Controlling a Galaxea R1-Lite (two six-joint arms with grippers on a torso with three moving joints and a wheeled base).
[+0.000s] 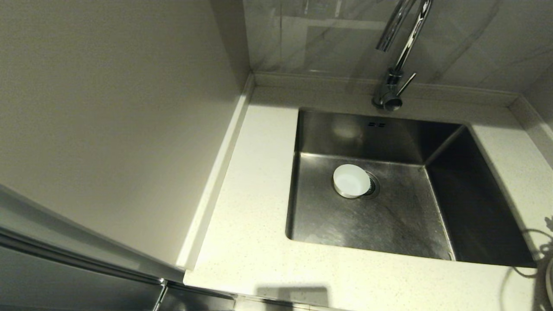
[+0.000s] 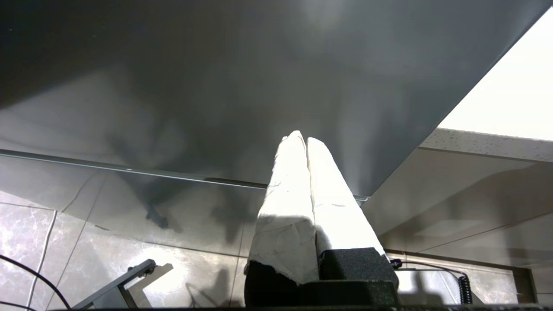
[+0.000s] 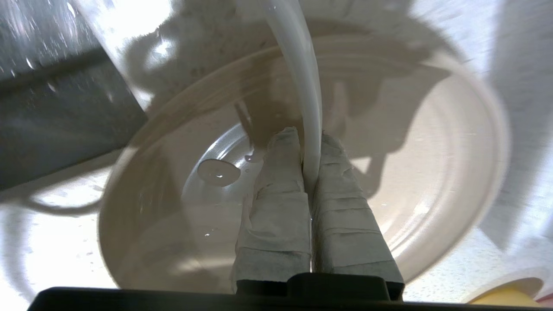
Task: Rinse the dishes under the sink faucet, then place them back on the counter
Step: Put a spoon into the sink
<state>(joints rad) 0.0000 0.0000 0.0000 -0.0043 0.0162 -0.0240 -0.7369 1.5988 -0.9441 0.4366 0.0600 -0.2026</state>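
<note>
The right gripper (image 3: 310, 151) pinches the thin handle of the white spoon (image 3: 302, 77) over the cream plate (image 3: 432, 172), which sits on the speckled counter beside the sink (image 1: 367, 129). The white bowl (image 1: 351, 180) rests in the sink, on the drain. Wet and narrow, the handle could swivel or slip free when lifted. The left gripper (image 2: 306, 140) is parked, fingers pressed together.

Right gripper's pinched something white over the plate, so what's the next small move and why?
Probably lift straight up. The right gripper is shut on the spoon, its fingers clamping the thin white handle just above the plate on the counter. The bowl already sits in the sink on the drain, so raising the spoon clear should come before carrying it toward the faucet.
</note>
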